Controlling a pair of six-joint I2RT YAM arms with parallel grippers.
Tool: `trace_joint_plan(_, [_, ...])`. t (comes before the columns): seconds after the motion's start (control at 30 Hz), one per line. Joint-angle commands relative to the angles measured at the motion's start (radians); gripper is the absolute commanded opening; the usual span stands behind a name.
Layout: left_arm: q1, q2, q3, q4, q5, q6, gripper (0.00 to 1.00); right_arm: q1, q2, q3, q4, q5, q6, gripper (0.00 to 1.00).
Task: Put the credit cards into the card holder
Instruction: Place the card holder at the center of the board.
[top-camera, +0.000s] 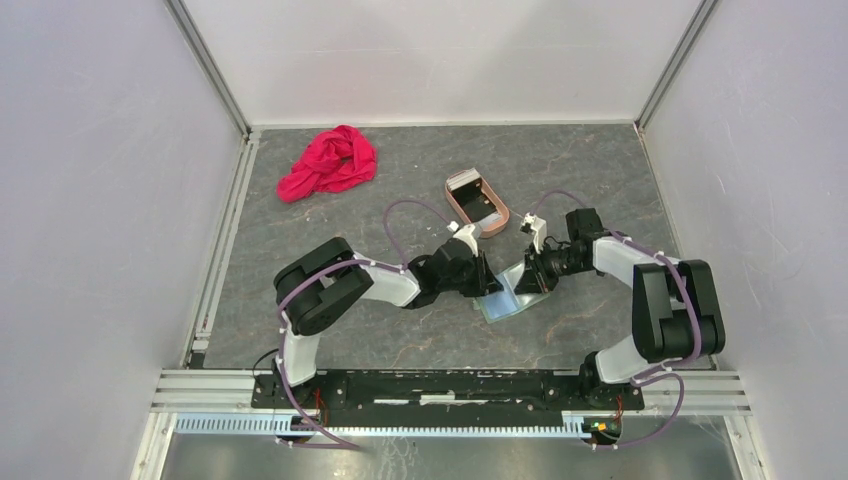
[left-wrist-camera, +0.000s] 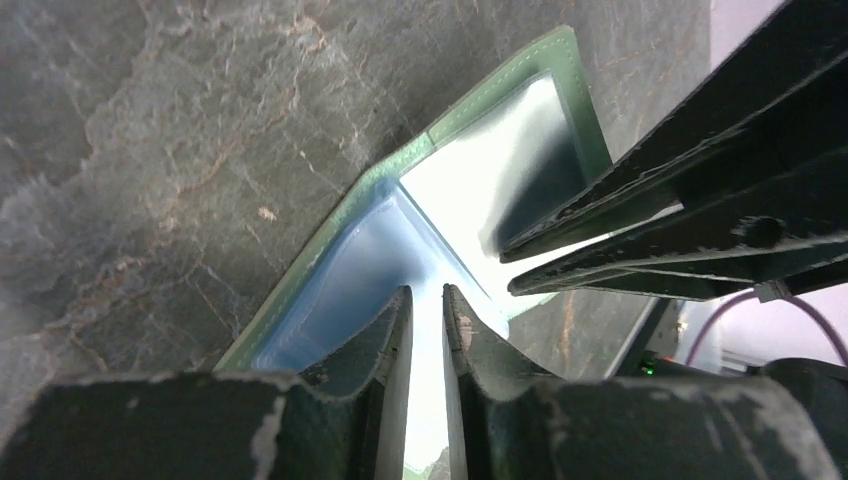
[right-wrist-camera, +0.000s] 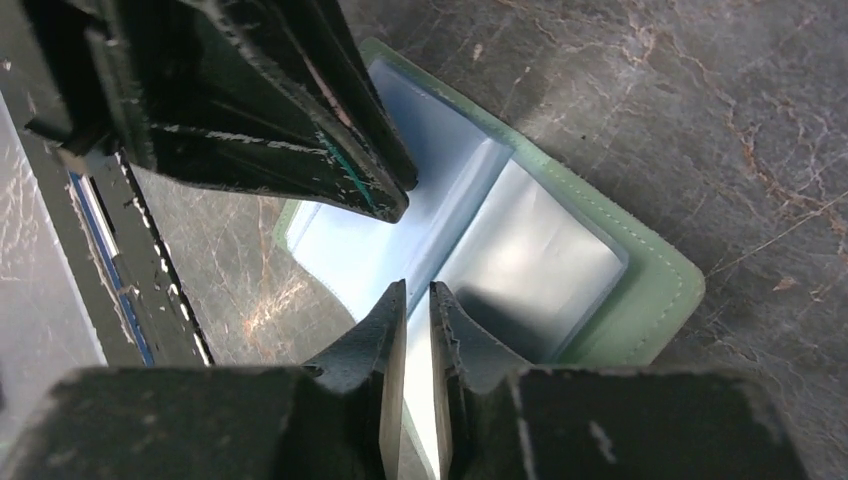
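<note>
So, starting at the left gripper: its jaws are pulled in to a thin slit, with a bright pale strip showing in the gap. Honestly, I can't tell if they're pinching one of the inner pockets or just hanging over it. Same story with the right gripper. Its jaws are nearly together with pale blue showing between them, and I can't tell whether anything is actually caught. The black fingers on both are pretty scuffed. The two come in from opposite sides, tips near each other but apart, both right over the card holder.

The card holder lies open on the counter, inside facing up. It has a sage-green stitched border, pale blue-green pockets, and a shiny pocket on one half. It sits roughly midway between the left and right edges, closer to the near edge than the far one.

Just behind it, toward the far edge, there's a pinkish-tan oval tray. The credit cards seem to be in there, a pale patch and a dark one, too small to make out more. Well apart from all that, a crumpled red cloth sits near the far left corner.
</note>
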Motion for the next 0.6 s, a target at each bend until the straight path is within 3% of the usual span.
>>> trace_joint_plan(0.0, [0.009,-0.021,0.059,-0.201,-0.084,0.183,0.25,0.002,0.046,-0.008,0.076,0.022,0.088,0.17])
trace_joint_plan(0.2, [0.075,-0.027,0.063,-0.262,-0.047,0.231,0.25,0.003,0.023,-0.036,0.134,0.078,0.130,0.14])
trace_joint_plan(0.33, [0.095,-0.045,0.050,-0.267,0.001,0.257,0.25,0.004,0.031,-0.034,0.113,-0.027,0.099,0.16])
trace_joint_plan(0.43, [0.096,-0.074,0.050,-0.258,0.033,0.269,0.26,0.012,0.069,-0.012,0.011,-0.152,-0.012,0.19])
trace_joint_plan(0.57, [0.095,-0.164,0.047,-0.239,0.026,0.274,0.29,0.027,0.054,-0.026,0.016,-0.155,-0.016,0.19])
